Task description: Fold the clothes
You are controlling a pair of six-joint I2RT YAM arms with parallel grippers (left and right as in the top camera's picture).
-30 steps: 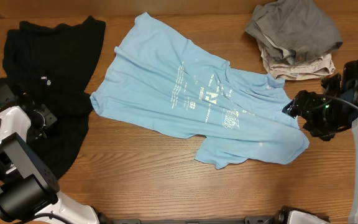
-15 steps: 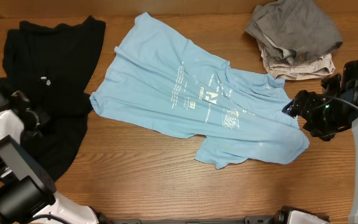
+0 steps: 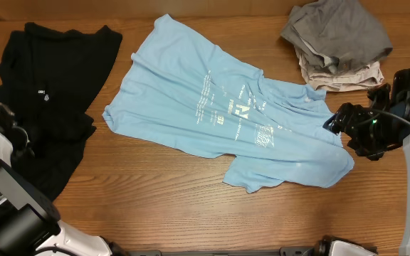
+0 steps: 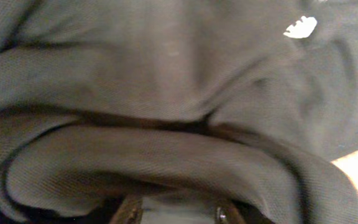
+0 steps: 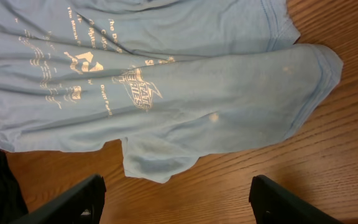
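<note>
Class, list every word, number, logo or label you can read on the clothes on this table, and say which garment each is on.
Nothing here can be read outright.
White lettering on the light blue T-shirt: several printed lines, too small and blurred to read.
Small white mark on the black shirt: too small to read.
Grey and beige garments: no print visible.

Blue T-shirt (image 3: 191, 92): soft matt cloth, white print. Black shirt (image 3: 55, 64): matt knit. Table (image 3: 162, 203): smooth wood grain.
</note>
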